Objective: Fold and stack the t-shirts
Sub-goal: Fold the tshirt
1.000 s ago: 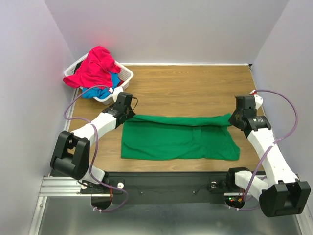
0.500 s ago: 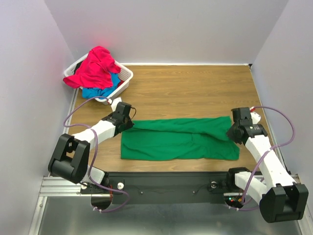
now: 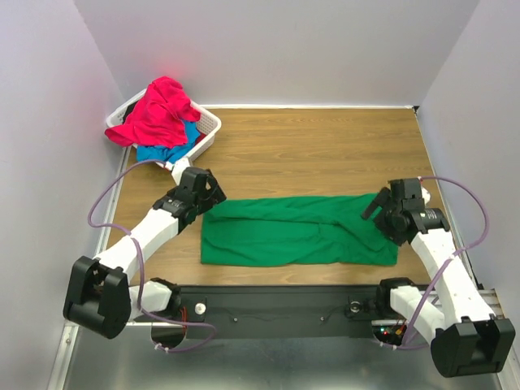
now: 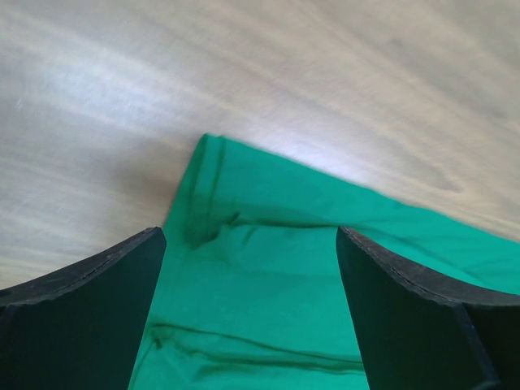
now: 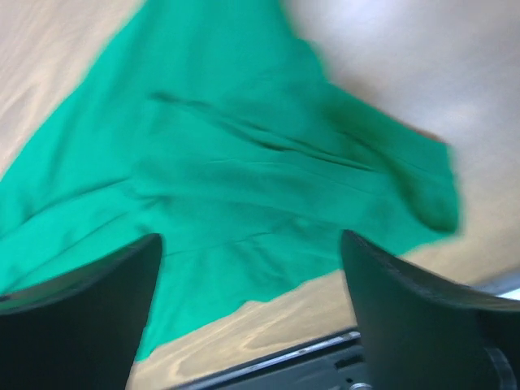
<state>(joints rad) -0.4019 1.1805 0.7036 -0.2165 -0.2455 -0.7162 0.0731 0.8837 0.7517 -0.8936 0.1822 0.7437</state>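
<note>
The green t-shirt (image 3: pixel 296 230) lies on the wooden table as a long folded band, running left to right. My left gripper (image 3: pixel 210 197) hovers open over its left end, and nothing sits between its fingers (image 4: pixel 89 309). The left wrist view shows the shirt's (image 4: pixel 268 276) corner below the wide jaws. My right gripper (image 3: pixel 375 208) hovers open over the right end. The right wrist view shows green cloth (image 5: pixel 244 179) under it, and its fingers (image 5: pixel 431 317) hold nothing. The pinkish-red t-shirt (image 3: pixel 158 110) and the blue t-shirt (image 3: pixel 166 151) sit heaped in the basket.
A white slotted basket (image 3: pixel 213 126) stands at the table's far left corner. Bare wood (image 3: pixel 325 146) stretches behind the green shirt. The black front rail (image 5: pixel 325 357) runs just past the shirt's near edge. Grey walls close in both sides.
Both grippers have opened and let go of the green shirt's ends. The cloth has settled flat, and both grippers have drawn slightly nearer.
</note>
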